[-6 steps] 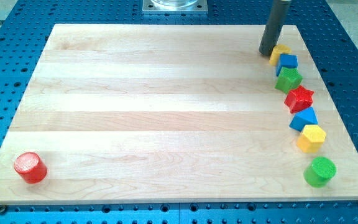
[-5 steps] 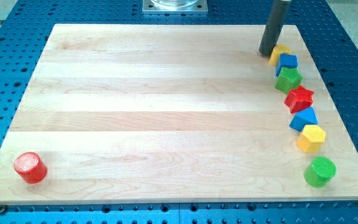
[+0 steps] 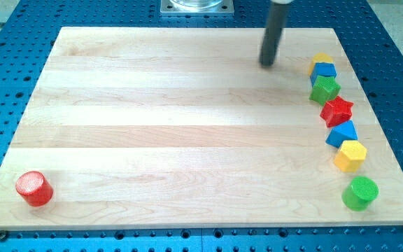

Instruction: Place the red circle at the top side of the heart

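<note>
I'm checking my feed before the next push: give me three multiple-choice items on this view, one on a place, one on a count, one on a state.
1. Where does the red circle sit?
A. the view's bottom left
B. the view's top right
C. the board's centre

2. How many blocks line the view's right edge?
A. five
B. seven
C. nine

3. My tip is:
A. pressed on the red circle
B. touching no block
C. against the green cylinder

Key: 1 A, it stands alone near that corner. 2 B, seven run from the yellow block down to the green cylinder. 3 B, bare board shows between it and the yellow block.
</note>
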Tool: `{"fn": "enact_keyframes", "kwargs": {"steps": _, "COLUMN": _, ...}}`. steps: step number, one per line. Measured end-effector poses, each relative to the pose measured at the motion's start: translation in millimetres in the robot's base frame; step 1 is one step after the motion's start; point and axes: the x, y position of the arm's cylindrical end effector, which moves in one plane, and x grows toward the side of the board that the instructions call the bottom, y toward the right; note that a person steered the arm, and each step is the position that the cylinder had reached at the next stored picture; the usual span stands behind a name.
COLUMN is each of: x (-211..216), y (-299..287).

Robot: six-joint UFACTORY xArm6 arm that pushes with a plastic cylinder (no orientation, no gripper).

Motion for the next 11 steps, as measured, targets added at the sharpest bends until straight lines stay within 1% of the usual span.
{"fn": "enact_keyframes", "kwargs": {"steps": 1, "x": 40.4, "y": -104.6}}
{"fn": "enact_keyframes", "kwargs": {"steps": 2, "x": 106.6, "y": -223.6}}
{"fn": "enact_keyframes", "kwargs": {"steps": 3, "x": 186.0, "y": -312.0}}
{"fn": "enact_keyframes", "kwargs": {"steps": 4, "x": 244.7, "y": -373.1}}
{"fn": "enact_keyframes", "kwargs": {"steps": 5, "x": 244.9, "y": -398.7}}
{"fn": "enact_keyframes", "kwargs": {"steps": 6, "x": 280.9, "y": -384.0}}
{"fn": "enact_keyframes", "kwargs": {"steps": 7, "x": 278.4, "y": -332.5}}
{"fn": "enact_keyframes", "kwargs": {"steps": 8, "x": 254.0, "y": -288.6}}
{"fn": "enact_keyframes", "kwargs": {"steps": 9, "x": 239.1, "y": -232.1}}
{"fn": "enact_keyframes", "kwargs": {"steps": 10, "x": 215.1, "y": -179.6}}
{"fn": "enact_keyframes", "kwargs": {"steps": 11, "x": 201.4, "y": -153.9}}
